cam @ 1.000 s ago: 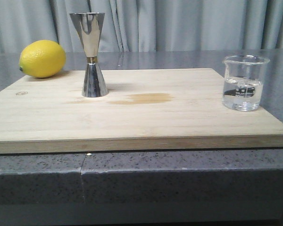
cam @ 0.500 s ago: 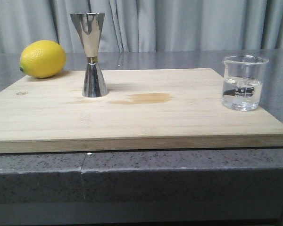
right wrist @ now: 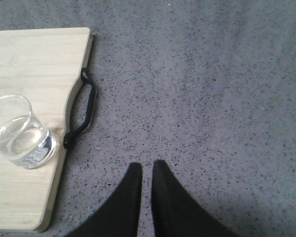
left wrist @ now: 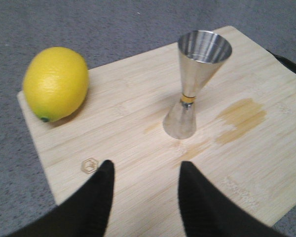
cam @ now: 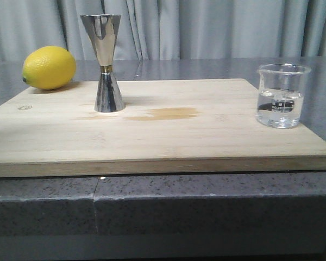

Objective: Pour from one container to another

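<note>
A: Pale wood fills the scene: a cutting board (cam: pixel 168 130) on a grey stone counter (right wrist: pixel 212 89), the beaker (cam: pixel 281 95) part-filled with clear liquid near its right edge, the steel jigger (cam: pixel 105 63) upright well to the left, a lemon (cam: pixel 49 67) to the left of it.

B: And the arms?

A: Both empty. The left gripper (left wrist: pixel 144 185) hangs partly open over the board near the jigger; the right gripper (right wrist: pixel 142 185) is nearly closed, off the board above bare counter.

B: Risks?

A: Likely the jigger: tall on a narrow foot, a nudge could topple it. Its mouth is wide but it looks empty, so a fast tilt would spill nothing.

B: Any writing?

A: Printed markings on the beaker, too blurred to read; a small hexagon logo (left wrist: pixel 90 165) on the board, no legible words.
</note>
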`<state>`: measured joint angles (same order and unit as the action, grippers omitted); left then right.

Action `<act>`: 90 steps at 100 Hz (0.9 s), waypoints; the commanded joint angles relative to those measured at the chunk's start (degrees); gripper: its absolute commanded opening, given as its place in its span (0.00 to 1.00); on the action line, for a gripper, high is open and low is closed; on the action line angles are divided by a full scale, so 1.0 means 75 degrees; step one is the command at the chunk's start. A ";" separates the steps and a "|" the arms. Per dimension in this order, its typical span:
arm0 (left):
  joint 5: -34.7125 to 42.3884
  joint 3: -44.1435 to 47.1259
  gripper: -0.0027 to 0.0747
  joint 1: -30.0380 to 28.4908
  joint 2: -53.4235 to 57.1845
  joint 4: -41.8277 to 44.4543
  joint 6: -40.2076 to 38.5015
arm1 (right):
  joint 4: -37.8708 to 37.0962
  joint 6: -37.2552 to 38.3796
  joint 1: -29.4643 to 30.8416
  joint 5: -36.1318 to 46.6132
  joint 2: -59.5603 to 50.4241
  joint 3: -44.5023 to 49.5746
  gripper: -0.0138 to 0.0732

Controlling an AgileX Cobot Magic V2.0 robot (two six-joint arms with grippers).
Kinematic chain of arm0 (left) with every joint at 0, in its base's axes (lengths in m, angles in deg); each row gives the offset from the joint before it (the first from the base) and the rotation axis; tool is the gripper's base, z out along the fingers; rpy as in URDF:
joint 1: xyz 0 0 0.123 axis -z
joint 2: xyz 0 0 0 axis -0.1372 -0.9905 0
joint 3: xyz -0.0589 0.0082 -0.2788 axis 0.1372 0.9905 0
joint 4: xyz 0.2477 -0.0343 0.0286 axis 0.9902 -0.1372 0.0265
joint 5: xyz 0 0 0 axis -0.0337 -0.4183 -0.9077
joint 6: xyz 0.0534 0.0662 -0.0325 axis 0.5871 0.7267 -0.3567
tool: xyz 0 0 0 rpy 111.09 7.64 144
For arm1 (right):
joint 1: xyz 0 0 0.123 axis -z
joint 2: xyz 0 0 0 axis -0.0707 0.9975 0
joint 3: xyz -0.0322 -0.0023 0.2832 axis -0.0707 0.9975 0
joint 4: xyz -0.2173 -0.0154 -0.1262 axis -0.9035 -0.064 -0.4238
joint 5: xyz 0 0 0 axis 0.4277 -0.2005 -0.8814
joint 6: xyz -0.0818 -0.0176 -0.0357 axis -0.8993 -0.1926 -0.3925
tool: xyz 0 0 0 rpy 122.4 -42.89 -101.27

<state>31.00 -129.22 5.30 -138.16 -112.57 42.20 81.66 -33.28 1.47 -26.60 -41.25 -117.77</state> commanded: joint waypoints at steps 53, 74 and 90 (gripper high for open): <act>0.0899 -0.0247 0.79 0.1219 -0.2677 -0.6319 0.6942 | 0.0019 -0.0096 0.0037 0.0803 0.0073 -0.0277 0.21; -0.0100 -0.0333 0.79 0.1233 -0.3379 -0.7759 0.8660 | 0.0019 -0.0096 0.0037 0.0887 0.0073 -0.0277 0.21; -0.0466 -0.0333 0.79 0.1233 -0.3808 -0.7759 0.8999 | 0.0019 -0.0096 0.0037 0.0902 0.0073 -0.0277 0.21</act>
<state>31.69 -129.95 13.92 -166.94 -167.59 107.98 81.66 -33.36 1.47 -24.32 -41.25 -117.77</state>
